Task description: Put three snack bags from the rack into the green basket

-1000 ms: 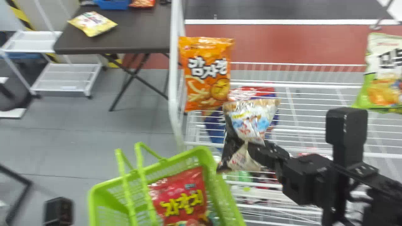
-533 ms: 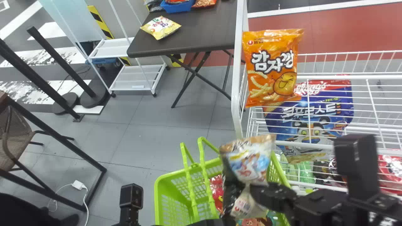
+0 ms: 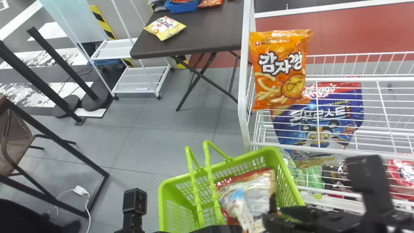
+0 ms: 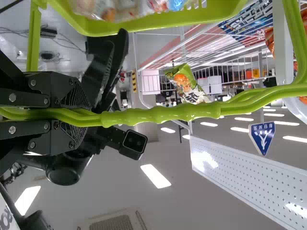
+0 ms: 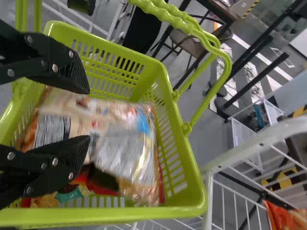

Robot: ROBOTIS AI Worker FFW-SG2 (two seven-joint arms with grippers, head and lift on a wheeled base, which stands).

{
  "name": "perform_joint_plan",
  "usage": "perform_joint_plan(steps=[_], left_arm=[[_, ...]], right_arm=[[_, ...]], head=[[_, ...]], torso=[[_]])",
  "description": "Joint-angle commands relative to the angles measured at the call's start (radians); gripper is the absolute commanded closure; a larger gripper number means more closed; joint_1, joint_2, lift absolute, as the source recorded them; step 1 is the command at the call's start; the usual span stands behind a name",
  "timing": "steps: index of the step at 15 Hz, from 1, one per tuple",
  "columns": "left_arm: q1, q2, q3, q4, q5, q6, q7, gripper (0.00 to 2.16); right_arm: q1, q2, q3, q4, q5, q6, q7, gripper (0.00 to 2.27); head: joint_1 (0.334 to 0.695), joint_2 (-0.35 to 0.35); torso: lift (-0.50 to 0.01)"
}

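Pale bag in the basket, right end effector spread wide!
Head view: the pale snack bag (image 3: 258, 192) lies in the green basket (image 3: 292, 184) over a red one (image 3: 266, 170), the right end effector (image 3: 271, 212) at its edge, beside the rack (image 3: 326, 79); best to back out straight up, clear of the rim. Left wrist view: the left end effector (image 4: 88, 117) is narrow, clasping the basket handles (image 4: 160, 114), and a firm, level hold should stop any tipping. Right wrist view: those two fingers (image 5: 62, 163) part wide over the film; contact I can't tell, so ease off gently, lest they drag it.
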Motion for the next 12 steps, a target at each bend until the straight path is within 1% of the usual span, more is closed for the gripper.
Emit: perform_joint_plan(steps=[1, 3, 4, 5, 6, 7, 8, 9, 10, 12], left_arm=[[0.003, 0.002, 0.001, 0.001, 0.002, 0.001, -0.01, 2.15], [0.006, 0.003, 0.001, 0.001, 0.002, 0.001, -0.01, 2.15], [0.008, 0.006, 0.001, 0.003, 0.005, 0.001, -0.01, 2.15], [0.009, 0.009, 0.001, 0.003, 0.008, 0.001, -0.01, 2.15], [0.009, 0.011, 0.001, 0.003, 0.008, 0.001, -0.01, 2.15], [0.011, 0.015, 0.001, 0.003, 0.011, 0.001, -0.01, 2.15], [0.011, 0.018, 0.001, 0.003, 0.014, 0.001, -0.01, 2.15], [0.014, 0.021, 0.001, 0.003, 0.02, 0.001, -0.01, 2.15], [0.017, 0.023, 0.001, 0.003, 0.022, 0.001, -0.01, 2.15], [0.025, 0.026, 0.001, 0.003, 0.022, 0.001, -0.01, 2.15]], right_arm=[[0.004, 0.0, -0.15, -0.022, -0.028, -0.098, 0.019, 0.04], [-0.009, 0.006, -0.265, -0.022, 0.017, -0.227, 0.002, 0.05], [-0.039, 0.009, -0.313, -0.016, 0.069, -0.227, -0.015, 0.06], [-0.072, 0.011, -0.345, -0.001, 0.138, -0.227, -0.027, 0.06], [-0.102, 0.011, -0.368, 0.017, 0.19, -0.227, -0.038, 0.05], [-0.141, 0.011, -0.391, 0.051, 0.252, -0.23, -0.044, 0.04], [-0.183, 0.011, -0.417, 0.1, 0.285, -0.233, -0.058, 0.04], [-0.22, 0.011, -0.446, 0.16, 0.299, -0.27, -0.061, 0.04], [-0.252, 0.011, -0.468, 0.226, 0.302, -0.334, -0.063, 0.04], [-0.324, 0.011, -0.499, 0.379, 0.354, -0.5, -0.069, 0.04]], head=[[0.695, 0.35], [0.695, 0.35], [0.695, 0.298], [0.695, 0.15], [0.695, 0.074], [0.695, 0.018], [0.695, -0.041], [0.695, -0.092], [0.695, -0.171], [0.695, -0.229]], torso=[[0.0], [0.0], [0.0], [0.0], [0.0], [0.0], [0.0], [0.0], [0.0], [0.0]])
